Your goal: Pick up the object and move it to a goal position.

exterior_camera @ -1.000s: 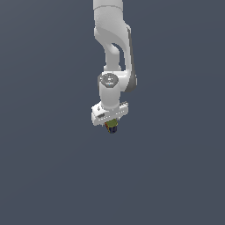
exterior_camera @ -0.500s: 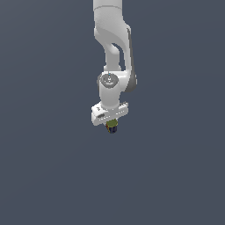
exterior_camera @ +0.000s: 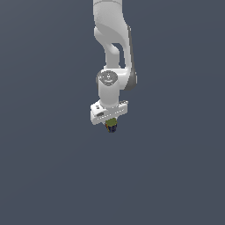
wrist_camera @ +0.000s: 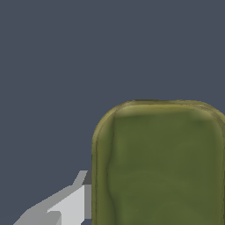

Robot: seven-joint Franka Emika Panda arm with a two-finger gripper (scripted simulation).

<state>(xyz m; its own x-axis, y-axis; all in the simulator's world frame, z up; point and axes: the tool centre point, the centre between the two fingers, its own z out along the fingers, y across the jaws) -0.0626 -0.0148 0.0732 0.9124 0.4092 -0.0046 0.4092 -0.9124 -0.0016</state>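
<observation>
Carrying the object (exterior_camera: 111, 125) pinched in the gripper (exterior_camera: 111, 127), over plain worktop with no edge or goal marker in view. Best moved smoothly, grip firm, no jerks.

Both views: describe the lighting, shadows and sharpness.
Exterior view: flat, even light on a plain grey backdrop, no cast shadow; the box under the gripper is tiny and coarse. Wrist view: the box fills the lower right, soft-edged, gently shaded, no glare.

White rounded arm (exterior_camera: 115, 57), grey joint cap (exterior_camera: 107, 78)
</observation>
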